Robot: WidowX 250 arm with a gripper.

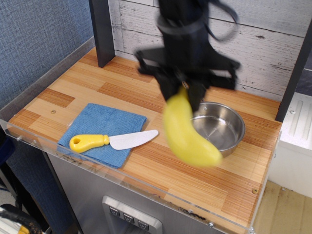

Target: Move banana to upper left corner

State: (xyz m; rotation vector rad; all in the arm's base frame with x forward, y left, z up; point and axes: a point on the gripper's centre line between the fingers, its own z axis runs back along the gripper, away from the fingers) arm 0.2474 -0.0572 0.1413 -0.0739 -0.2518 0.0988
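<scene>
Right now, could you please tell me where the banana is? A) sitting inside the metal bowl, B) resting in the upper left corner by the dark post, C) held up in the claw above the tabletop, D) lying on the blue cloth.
C: the claw grips the top end of the banana, which hangs in the air between the blue cloth and the metal bowl, well short of the dark post.

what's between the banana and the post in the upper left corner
Only bare wood tabletop lies between the banana, held up in the pincer, and the post. The one camera view shows it.
</scene>
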